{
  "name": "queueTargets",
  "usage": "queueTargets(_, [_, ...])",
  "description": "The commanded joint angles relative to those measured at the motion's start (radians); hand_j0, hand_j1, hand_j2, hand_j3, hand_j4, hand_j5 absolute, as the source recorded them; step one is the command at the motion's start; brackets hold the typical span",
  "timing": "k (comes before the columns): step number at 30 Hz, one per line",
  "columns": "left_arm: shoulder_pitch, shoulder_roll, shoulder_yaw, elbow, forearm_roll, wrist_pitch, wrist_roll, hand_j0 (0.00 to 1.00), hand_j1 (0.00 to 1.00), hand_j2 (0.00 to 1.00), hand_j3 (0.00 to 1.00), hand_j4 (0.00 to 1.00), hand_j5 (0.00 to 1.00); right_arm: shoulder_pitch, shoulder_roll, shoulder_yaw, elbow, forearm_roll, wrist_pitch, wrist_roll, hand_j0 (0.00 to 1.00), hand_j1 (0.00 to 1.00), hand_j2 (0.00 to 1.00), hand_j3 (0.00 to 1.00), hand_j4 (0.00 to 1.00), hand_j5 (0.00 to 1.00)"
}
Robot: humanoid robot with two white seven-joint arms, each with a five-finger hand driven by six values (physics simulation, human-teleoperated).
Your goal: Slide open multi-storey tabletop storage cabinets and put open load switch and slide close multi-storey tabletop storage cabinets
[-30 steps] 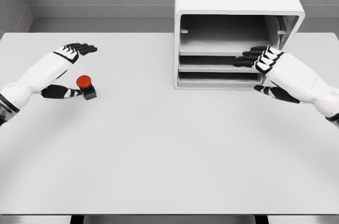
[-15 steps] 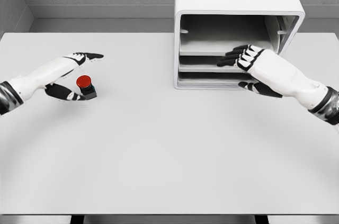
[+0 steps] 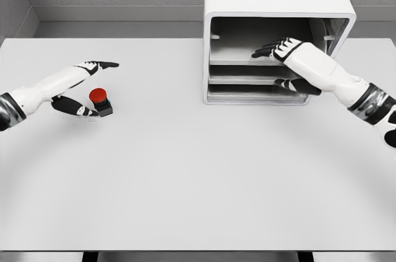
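The right hand point(image 3: 291, 57) reaches into the open front of the storage cabinet point(image 3: 275, 2), its black fingers point(image 3: 267, 48) extended over the upper shelf point(image 3: 247, 62) and its thumb point(image 3: 297, 86) lower, by the middle shelf; whether it grips the shelf edge cannot be told. The cabinet stands at the far right of the white table point(image 3: 198, 175), and two more shelves show under the upper one. On the left side of the table, the left hand point(image 3: 77, 85) is spread around the load switch point(image 3: 100, 101), forefinger pointing right above it and thumb touching its near left side, without closing on it. The switch, red-capped on a dark base, sits upright on the table, well apart from the cabinet.
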State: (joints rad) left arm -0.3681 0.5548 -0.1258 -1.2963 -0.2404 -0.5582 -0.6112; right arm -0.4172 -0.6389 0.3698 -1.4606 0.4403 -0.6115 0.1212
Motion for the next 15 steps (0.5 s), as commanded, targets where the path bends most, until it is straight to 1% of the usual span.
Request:
queueTargets(1, [-0.003,0.001,-0.02,0.048,0.004,0.0,0.0,1.0,1.0,1.0,1.0,1.0,1.0,-0.002,0.025,0.004,0.04,-0.005,0.001,0.02,0.81,0.81,0.81,0.81,0.81,0.81])
queueTargets(5, [-0.003,0.001,-0.02,0.052,0.006,-0.002,0.0,1.0,1.0,1.0,1.0,1.0,1.0,-0.023,0.07,0.006,0.077,-0.003,0.001,0.052,0.82,0.82,0.82,0.82,0.82,0.82])
queueTargets(12, [-0.012,0.001,-0.017,0.055,0.009,-0.02,0.0,1.0,1.0,1.0,1.0,1.0,1.0,-0.037,0.07,0.006,0.089,-0.003,0.001,0.052,0.83,0.83,0.83,0.83,0.83,0.83])
queueTargets(15, [-0.014,0.001,-0.02,0.075,0.004,-0.022,0.0,1.0,1.0,1.0,1.0,1.0,1.0,-0.061,0.071,0.021,0.121,-0.006,0.001,0.052,0.83,0.83,0.83,0.83,0.83,0.83])
